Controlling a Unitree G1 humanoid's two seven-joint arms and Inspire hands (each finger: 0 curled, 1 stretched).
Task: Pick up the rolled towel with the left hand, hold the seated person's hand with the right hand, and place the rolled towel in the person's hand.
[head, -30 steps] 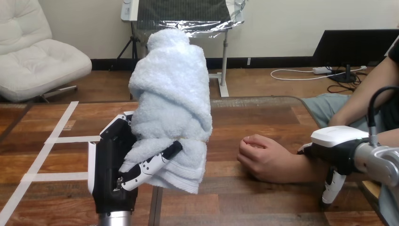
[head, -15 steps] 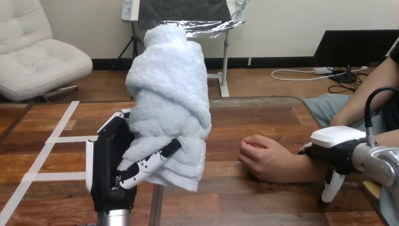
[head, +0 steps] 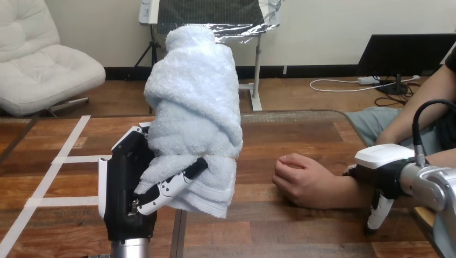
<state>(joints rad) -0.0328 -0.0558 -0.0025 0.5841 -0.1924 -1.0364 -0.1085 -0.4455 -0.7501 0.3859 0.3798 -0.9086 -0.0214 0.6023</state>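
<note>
You have the rolled towel [head: 193, 107] standing tall over the desk [head: 290, 134], your left robot hand [head: 129, 199] curled round its bottom, and your right robot hand [head: 379, 166] lies on the person's wrist [head: 349, 188], though you cannot tell if it grips, so next bring the towel to the person's hand [head: 301, 183], which is half closed.

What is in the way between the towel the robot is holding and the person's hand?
Nothing visible: only bare table lies between the rolled towel in the left hand and the person's hand. That hand is loosely curled, though, so its palm is hidden.
</note>
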